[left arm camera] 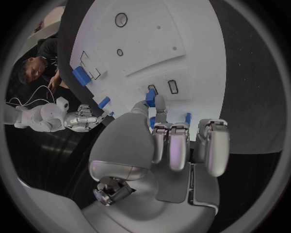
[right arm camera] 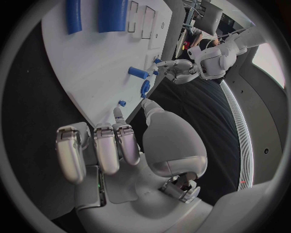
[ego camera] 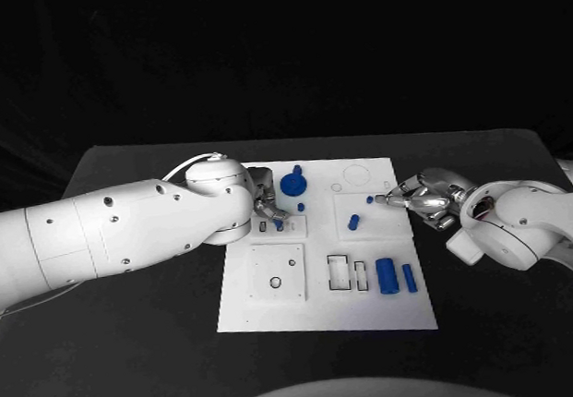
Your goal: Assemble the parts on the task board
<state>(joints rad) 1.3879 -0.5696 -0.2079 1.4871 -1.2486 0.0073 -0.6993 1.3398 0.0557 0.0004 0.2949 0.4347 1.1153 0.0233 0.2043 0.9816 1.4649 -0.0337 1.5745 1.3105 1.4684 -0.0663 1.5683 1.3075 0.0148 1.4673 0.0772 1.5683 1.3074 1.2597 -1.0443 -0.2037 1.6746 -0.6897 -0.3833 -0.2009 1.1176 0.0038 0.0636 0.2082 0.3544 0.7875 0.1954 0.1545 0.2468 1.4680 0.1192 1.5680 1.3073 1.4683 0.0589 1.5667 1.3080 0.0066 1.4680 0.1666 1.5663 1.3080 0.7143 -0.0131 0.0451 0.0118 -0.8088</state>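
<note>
Left hand (ego camera: 268,203) pinches a small blue part (left arm camera: 150,96) over the board's (ego camera: 325,316) left slots. Right hand (ego camera: 420,197), curled at the right edge, holds nothing I can see (small peg (ego camera: 370,198) just beside its fingertips).

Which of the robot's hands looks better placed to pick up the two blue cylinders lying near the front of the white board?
Probably the right hand. The two blue cylinders lie toward the right side of the white task board, nearer that hand. The left hand is over small blue parts farther back on the left.

black table (ego camera: 139,358), dark black backdrop
</note>
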